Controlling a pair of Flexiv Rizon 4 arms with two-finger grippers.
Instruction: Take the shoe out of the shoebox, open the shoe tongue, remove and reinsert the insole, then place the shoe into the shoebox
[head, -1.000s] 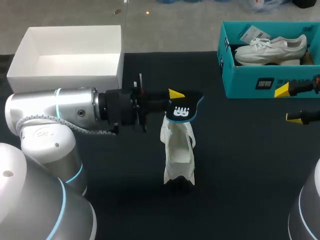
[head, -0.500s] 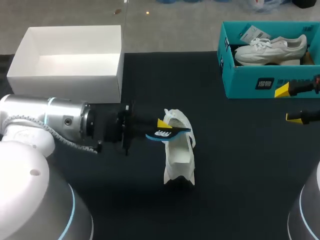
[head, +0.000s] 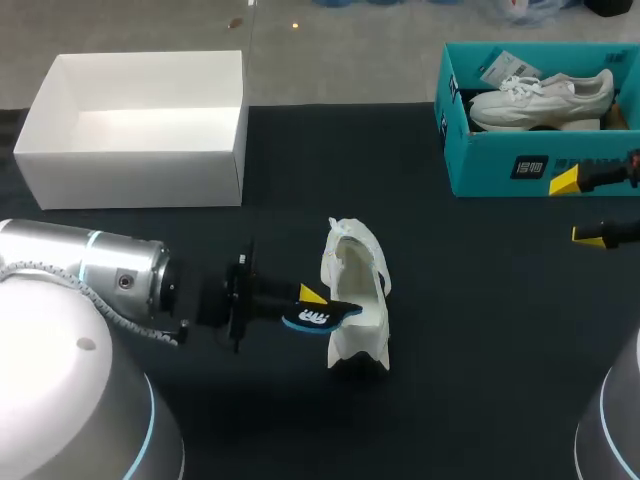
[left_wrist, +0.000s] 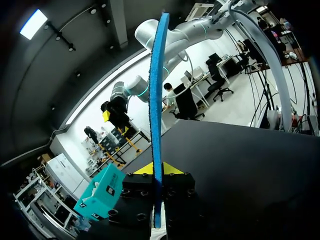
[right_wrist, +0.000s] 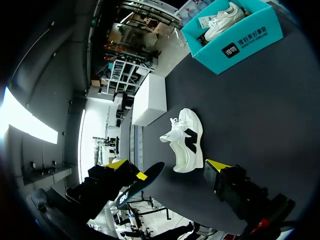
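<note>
Dark tabletop (head: 480, 330): left gripper (head: 308, 300) clamps insole (head: 318, 319) beside shoe (head: 358, 290)

The left arm (head: 90, 272) reaches level over the tabletop, its claw (head: 312, 298) clamped on a blue insole (head: 318, 319) that juts ahead of the fingers. Well apart from it, the right claw (head: 583, 208) hangs with its 2 yellow-tipped fingers spread.

Unreadable black label (head: 527, 167) with white characters on teal shoebox (head: 480, 160), white mark (head: 314, 319) on insole (head: 335, 312), perhaps a logo
</note>
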